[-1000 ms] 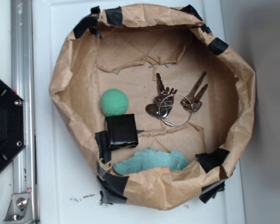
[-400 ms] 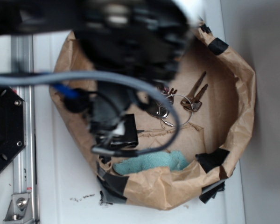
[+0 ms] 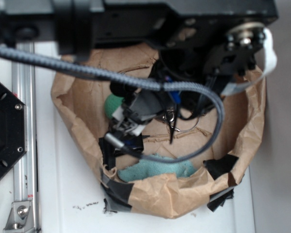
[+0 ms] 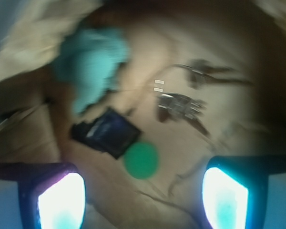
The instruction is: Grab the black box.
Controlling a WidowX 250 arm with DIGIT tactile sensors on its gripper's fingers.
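The black box [image 4: 105, 132] lies flat on the brown paper floor in the wrist view, small, glossy and squarish. It touches the green ball [image 4: 141, 160]. My gripper [image 4: 143, 200] hovers above them, open, its two glowing pads far apart with only paper and the ball's edge between them. In the exterior view the arm covers the top of the paper bowl. My gripper [image 3: 127, 127] hangs over the black box [image 3: 134, 142], which is mostly hidden. The green ball [image 3: 113, 104] peeks out to its upper left.
The crumpled brown paper bowl [image 3: 184, 191] has raised walls patched with black tape. Inside lie a teal cloth [image 3: 157, 167] and a bunch of keys [image 4: 178, 105]. A black octagonal plate [image 3: 2, 131] and an aluminium rail [image 3: 22, 145] stand to the left.
The arm came into view from the top and swung over the bowl. It now sits lower and further right, with the gripper over the box and ball. The objects have not moved.
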